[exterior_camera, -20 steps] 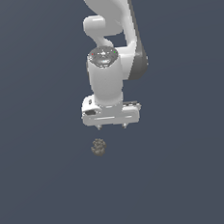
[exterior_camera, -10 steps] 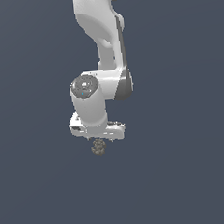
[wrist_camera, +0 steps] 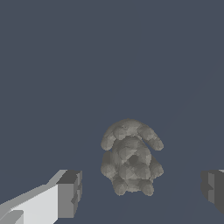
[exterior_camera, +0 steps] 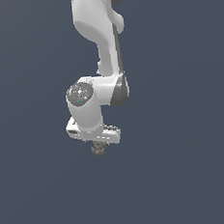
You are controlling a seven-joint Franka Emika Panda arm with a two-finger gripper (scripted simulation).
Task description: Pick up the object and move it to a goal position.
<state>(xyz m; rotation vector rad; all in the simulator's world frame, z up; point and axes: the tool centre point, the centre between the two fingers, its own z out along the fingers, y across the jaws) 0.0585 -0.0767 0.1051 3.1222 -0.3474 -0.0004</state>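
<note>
The object (wrist_camera: 130, 158) is a small knobbly grey-brown lump. In the wrist view it lies between my two fingertips (wrist_camera: 70, 194), with a gap on each side, touching neither. In the exterior view the object (exterior_camera: 98, 148) peeks out just below the white hand, only its top edge hidden by it. My gripper (exterior_camera: 97, 143) is open and low over the object, straddling it. The gripper in the wrist view (wrist_camera: 140, 190) shows both grey pads wide apart.
The flat dark blue-grey surface (exterior_camera: 188, 174) spreads all around. The white arm (exterior_camera: 99, 32) rises from the hand to the upper edge of the exterior view. No other objects show.
The arm has swung to the exterior view's left and lowered; the hand went from above and right of the object to down over it, fingers either side.
</note>
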